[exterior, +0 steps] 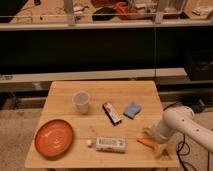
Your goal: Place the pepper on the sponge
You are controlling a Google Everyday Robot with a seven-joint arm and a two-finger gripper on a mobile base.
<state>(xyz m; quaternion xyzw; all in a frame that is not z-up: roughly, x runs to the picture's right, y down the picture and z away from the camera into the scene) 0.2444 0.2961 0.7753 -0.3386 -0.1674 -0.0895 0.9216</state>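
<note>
I see the pepper (145, 143) lying flat on the counter (100, 90) near the front right corner. It is a small, slender orange thing, carrot-like, tapering toward one end. My claw (155, 141) sits low at the pepper's right end with its fingers spread; I cannot tell whether they touch it. The light-blue sponge (132, 109), squarish and soft-looking, lies farther back, apart from the pepper and just right of a dark bar (112, 113). A white bottle (110, 144) lies left of the pepper.
</note>
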